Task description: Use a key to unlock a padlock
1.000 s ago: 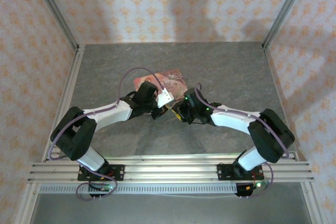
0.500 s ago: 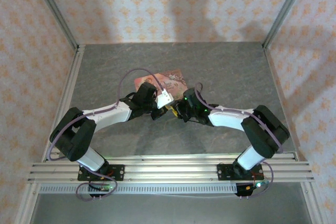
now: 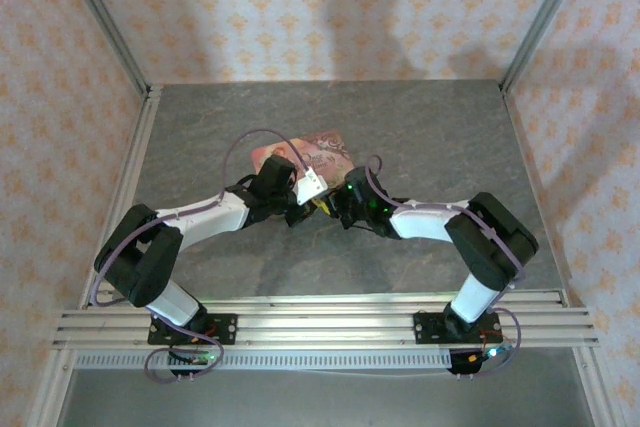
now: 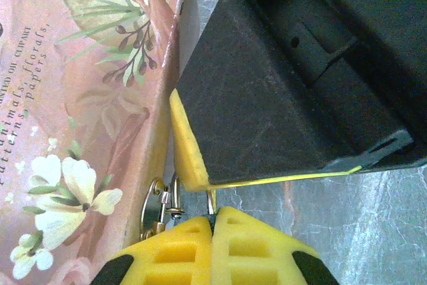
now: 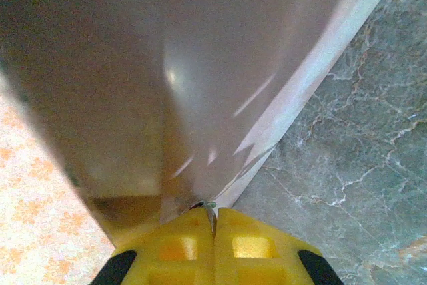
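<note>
Left pincer (image 4: 213,218) pinches a thin silvery sliver, probably the key (image 4: 211,200), pointing straight up-frame into the right pincer (image 5: 213,219), likewise pressed together on it, tip to tip.

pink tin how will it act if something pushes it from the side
The pink tin stands on one edge on the table, so it could tip. Its printed lid looks glossy, so probably slippery to pinch. Its straight edges suggest a stiff box that won't flex.
</note>
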